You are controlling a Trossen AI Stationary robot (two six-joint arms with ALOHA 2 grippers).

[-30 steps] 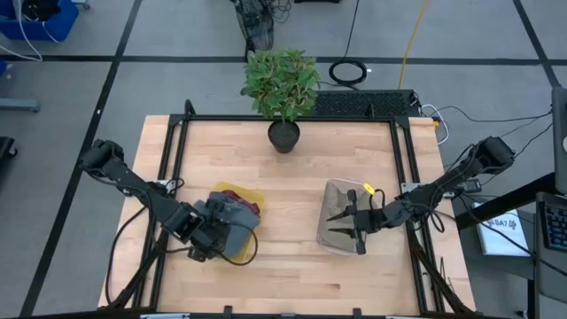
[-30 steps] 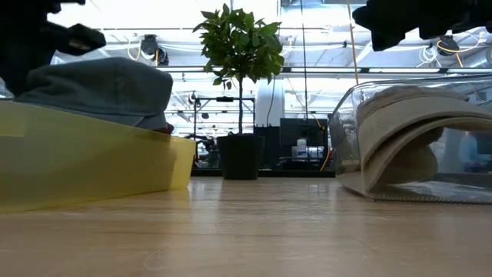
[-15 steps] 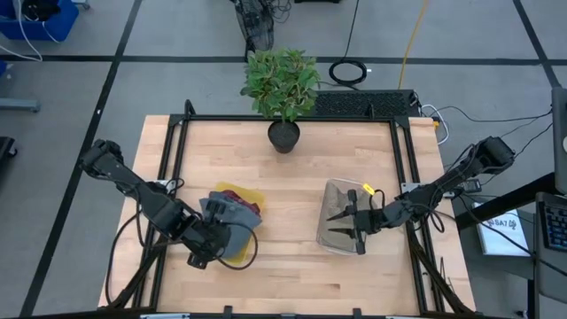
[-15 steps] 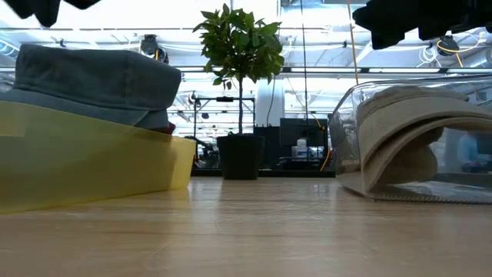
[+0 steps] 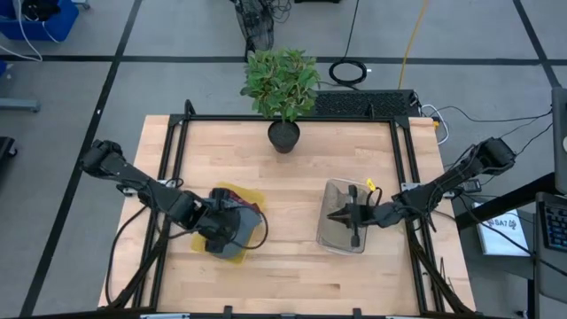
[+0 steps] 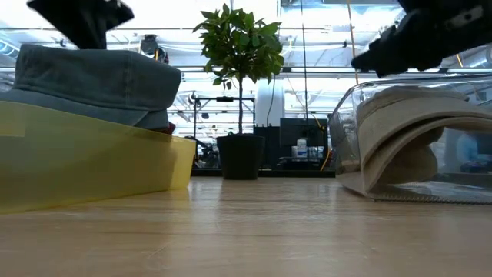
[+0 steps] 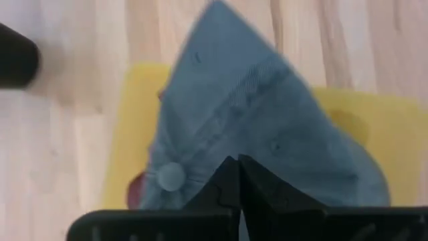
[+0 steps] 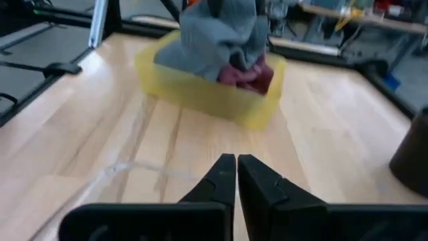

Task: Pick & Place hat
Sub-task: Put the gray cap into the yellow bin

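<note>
High view shows the grey hat (image 5: 232, 227) lying on the yellow bin (image 5: 249, 196) near the tabletop's left edge, the left gripper (image 5: 215, 232) pinched shut over it – empty, by the look of it. Best reopen wide and bite a crown fold (not the brim) before lifting; the right gripper (image 5: 347, 215), also closed, hovers over the clear bin (image 5: 331, 241).

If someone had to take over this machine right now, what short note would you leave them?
Left end effector: shut, empty, over the grey-blue fabric hat.
Right end effector: shut, empty, above the clear plastic bin.
The hat lies on top of the yellow plastic bin, a red item beneath it. A folded beige cloth item lies in the clear bin.
Done: neither hat is held.
Left: pick and place the hat.
</note>
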